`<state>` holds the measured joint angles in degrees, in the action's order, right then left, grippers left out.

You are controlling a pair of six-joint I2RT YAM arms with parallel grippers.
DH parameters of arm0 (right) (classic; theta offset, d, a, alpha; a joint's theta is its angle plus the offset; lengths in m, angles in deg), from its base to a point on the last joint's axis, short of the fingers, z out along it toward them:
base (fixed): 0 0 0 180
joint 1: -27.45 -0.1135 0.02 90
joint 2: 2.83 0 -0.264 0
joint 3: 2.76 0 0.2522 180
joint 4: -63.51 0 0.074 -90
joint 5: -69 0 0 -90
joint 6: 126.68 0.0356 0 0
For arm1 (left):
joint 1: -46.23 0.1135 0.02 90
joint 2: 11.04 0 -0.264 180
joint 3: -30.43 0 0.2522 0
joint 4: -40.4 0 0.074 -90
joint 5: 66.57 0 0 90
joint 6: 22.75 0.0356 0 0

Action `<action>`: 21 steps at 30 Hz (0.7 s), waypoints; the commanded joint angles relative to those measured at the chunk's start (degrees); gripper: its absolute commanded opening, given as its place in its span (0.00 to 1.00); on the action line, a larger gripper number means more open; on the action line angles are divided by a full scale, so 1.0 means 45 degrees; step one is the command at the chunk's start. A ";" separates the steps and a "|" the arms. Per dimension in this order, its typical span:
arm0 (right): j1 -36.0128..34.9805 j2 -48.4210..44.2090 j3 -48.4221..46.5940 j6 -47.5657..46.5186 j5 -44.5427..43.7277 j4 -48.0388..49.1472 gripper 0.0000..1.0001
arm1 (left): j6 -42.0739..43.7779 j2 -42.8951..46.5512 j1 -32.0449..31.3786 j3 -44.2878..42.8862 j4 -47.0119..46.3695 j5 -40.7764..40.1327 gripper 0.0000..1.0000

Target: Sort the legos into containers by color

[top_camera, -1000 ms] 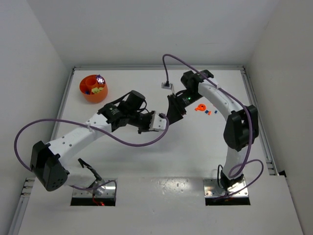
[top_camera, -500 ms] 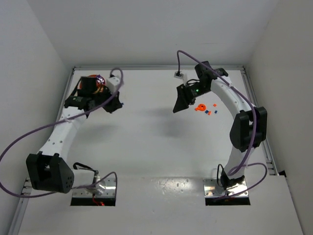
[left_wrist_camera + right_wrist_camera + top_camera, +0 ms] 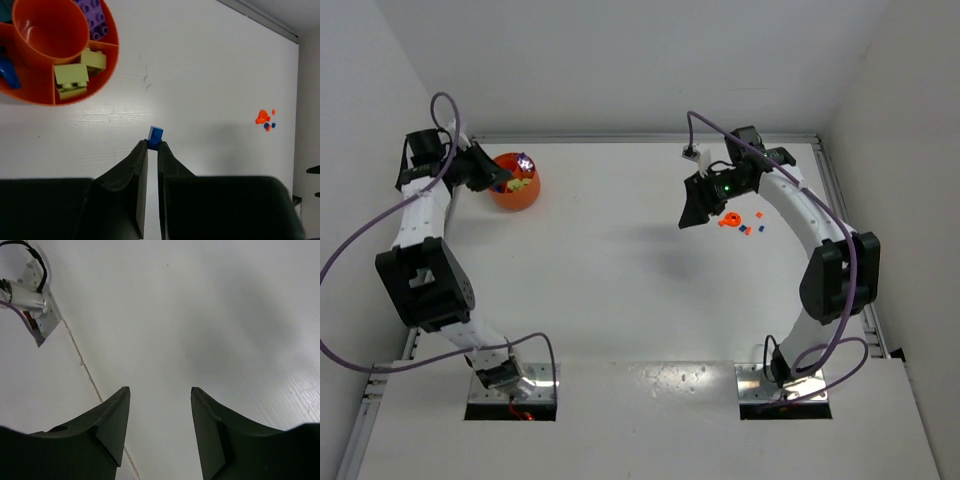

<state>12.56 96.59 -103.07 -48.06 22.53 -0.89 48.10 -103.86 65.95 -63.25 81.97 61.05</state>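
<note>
Orange round plastic bowl (image 3: 40, 97), partitioned, already holds purple bricks (image 3: 92, 17) and yellow-green bricks (image 3: 72, 77). Left claw (image 3: 154, 146) clenched on small blue plastic brick (image 3: 156, 134) just beside the bowl, not yet over it. Right claw (image 3: 160, 395) spread, empty. Loose orange and blue bricks (image 3: 740, 222) unsorted, well apart from bowl. White table (image 3: 600, 280) open between; its edge runs close behind bowl.

Bowl (image 3: 521, 198) back left, bricks (image 3: 72, 80) in it, loose bricks (image 3: 744, 226) back right

The orange bowl (image 3: 47, 27) is cut off at the top-left corner. The far bricks (image 3: 262, 118) are too small to count.
</note>
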 commanded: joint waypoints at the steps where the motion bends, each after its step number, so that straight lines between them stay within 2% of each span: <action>1: 0.0009 -0.0393 -0.0085 0.0165 -0.0122 0.0431 0.53 | -0.1174 -0.0661 0.0478 -0.1378 -0.0049 0.1228 0.00; 10: 0.0009 -0.0043 -0.0319 0.0282 -0.0239 0.0431 0.53 | -0.0236 -0.2380 0.1202 -0.3469 0.1319 -0.0567 0.00; 15: 0.0009 0.0193 -0.0671 0.0282 -0.0239 0.0314 0.53 | -0.0235 -0.2675 0.1320 -0.3587 0.1553 -0.1563 0.00; 21: 0.0009 0.0310 -0.0671 0.0282 -0.0239 0.0197 0.53 | -0.0235 -0.3415 0.1320 -0.3723 0.1554 -0.1682 0.00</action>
<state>12.56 97.64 -103.98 -47.14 21.09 -0.06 47.07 -117.89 71.46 -77.35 88.57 54.67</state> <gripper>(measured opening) 0.527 0.155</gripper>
